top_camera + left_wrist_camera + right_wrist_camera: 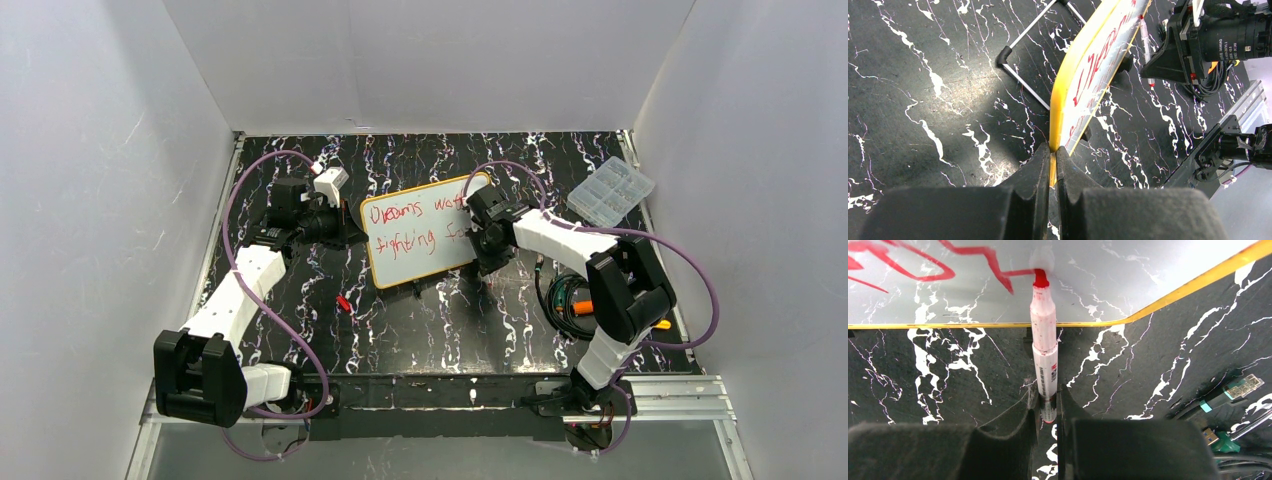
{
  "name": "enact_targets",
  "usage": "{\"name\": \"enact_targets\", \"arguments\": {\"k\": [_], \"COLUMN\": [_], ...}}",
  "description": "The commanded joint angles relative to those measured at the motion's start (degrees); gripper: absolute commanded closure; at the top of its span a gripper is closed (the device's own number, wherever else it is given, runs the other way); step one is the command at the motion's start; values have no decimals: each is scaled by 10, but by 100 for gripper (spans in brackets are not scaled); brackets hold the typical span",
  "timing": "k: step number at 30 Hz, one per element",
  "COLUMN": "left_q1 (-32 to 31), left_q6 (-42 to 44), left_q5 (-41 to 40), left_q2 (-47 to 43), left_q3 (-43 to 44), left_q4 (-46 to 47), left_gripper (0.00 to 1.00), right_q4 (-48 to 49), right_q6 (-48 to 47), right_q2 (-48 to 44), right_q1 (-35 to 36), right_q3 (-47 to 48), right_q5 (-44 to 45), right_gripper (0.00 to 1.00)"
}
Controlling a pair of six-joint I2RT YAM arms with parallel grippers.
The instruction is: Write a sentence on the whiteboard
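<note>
Most of the sentence [410, 215] down on the whiteboard [425, 264]; last word seemingly unfinished. Board's yellow edge clamped in left pincer [1053, 151]; red marker [1044, 335] nipped in right pincer [1047, 391], tip touching board just ahead.

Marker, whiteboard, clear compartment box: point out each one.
Marker [1044, 355], right wrist view, mid barrel.
Whiteboard [422, 264], top view, bare white face below the writing.
Clear compartment box [611, 190], top view, lid centre.
</note>
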Motion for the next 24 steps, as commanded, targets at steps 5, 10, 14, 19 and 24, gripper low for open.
{"name": "enact_targets", "arguments": {"k": [5, 10, 14, 19, 24], "left_q1": [-1, -1, -1, -1, -1], "left_q6": [2, 2, 2, 2, 3], "left_q5": [9, 10, 10, 8, 8], "left_q2": [-24, -24, -24, -25, -25], "left_q3": [-2, -1, -2, -2, -2], "left_q4": [0, 0, 0, 0, 0], "left_gripper": [100, 100, 100, 100, 100], "right_q4": [10, 6, 8, 9, 12], "right_q6": [-4, 8, 8, -1, -5], "right_q2": [-20, -54, -44, -25, -15], "right_q1": [-5, -8, -11, -11, -11], "right_q3": [15, -10, -26, -24, -19], "right_q5": [5, 24, 11, -2, -2], "right_gripper": [99, 99, 99, 99, 99]}}
